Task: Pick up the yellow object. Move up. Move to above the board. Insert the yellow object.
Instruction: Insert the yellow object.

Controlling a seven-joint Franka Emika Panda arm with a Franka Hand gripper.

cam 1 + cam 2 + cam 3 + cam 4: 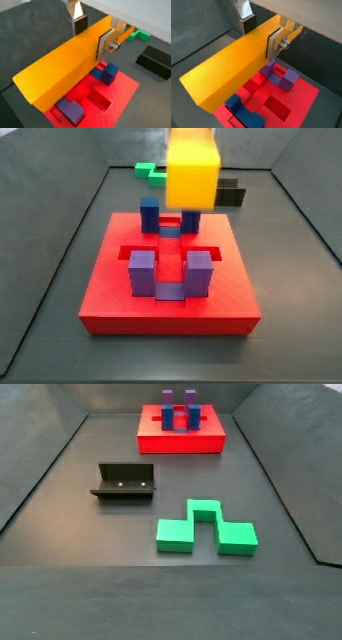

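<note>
Clamping the yellow object (pixel 63 65) between its silver fingers (pixel 105 42), the gripper (pixel 92 31) hangs above the board (pixel 123 90) — bar clear of the red surface in both wrist views. Beneath it stand blue posts (pixel 151 212) and purple posts (pixel 142 270), with open recesses (pixel 276 108) between them. Off the board lie the green block (pixel 203 528) and the fixture (pixel 124 482) — well apart from the gripper.
</note>
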